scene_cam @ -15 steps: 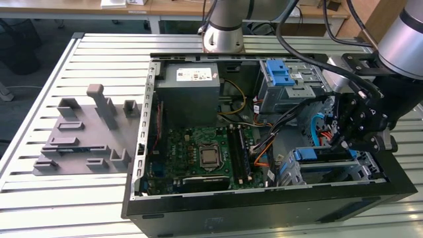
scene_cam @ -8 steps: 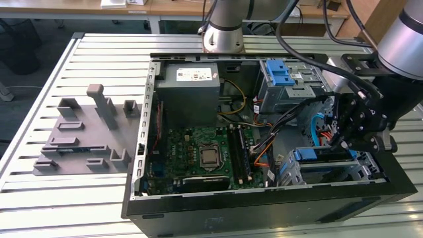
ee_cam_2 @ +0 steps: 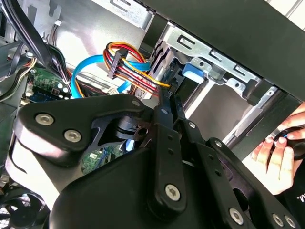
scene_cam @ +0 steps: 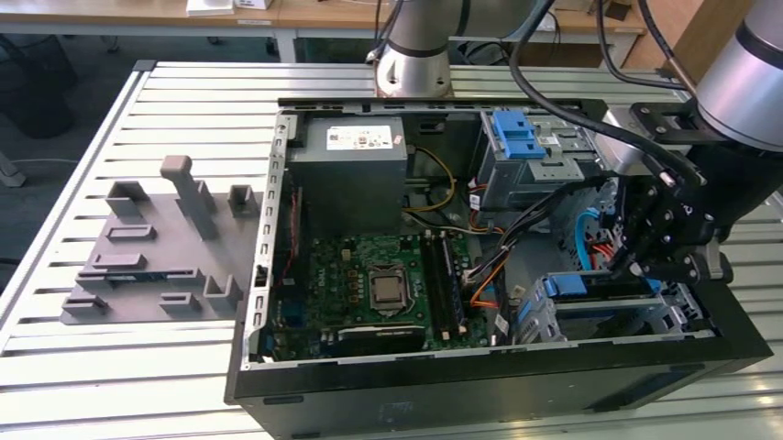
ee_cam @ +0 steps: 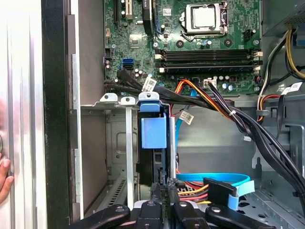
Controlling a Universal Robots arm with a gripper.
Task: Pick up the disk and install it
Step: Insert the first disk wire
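**Item: the disk (ee_cam: 153, 133).** It stood on edge in a slot of the metal drive cage (ee_cam: 126, 143) in a lower front corner of the open computer case (scene_cam: 490, 385). Its blue rail tab faced the camera in the first wrist view. In the exterior view the same blue showed at the top of the cage (scene_cam: 585, 286). It looked largely seated between the cage walls, though the depth of seating could not be confirmed.

**Gripper (ee_cam: 162, 185).** The fingers were drawn close together, with the tips at or just beside the exposed edge of the disk. Whether they touched it or were clamped on it could not be told. In the exterior view the gripper (scene_cam: 630, 266) reached down into the case just above the cage.

**Adjacent.**
- A blue flat cable (ee_cam: 214, 179) and a bundle of orange, red and black wires (ee_cam: 205, 95) lay loose beside the cage. None was seen plugged into the disk.
- The motherboard (scene_cam: 367, 284) was further in.
- The grey power supply box (scene_cam: 348, 174) was beyond it.
- A second cage with a blue latch (scene_cam: 520, 137) sat near the case's far end.

**Periphery.**
- A grey moulded fixture (scene_cam: 159, 247) sat on the slatted tabletop (scene_cam: 123, 367), well apart from the case.
- A person's hand (ee_cam_2: 279, 152) was outside the case wall.

**Status (judged).** Pick-up was done and insertion was at or near its finish. Full seating and cabling were unverified.
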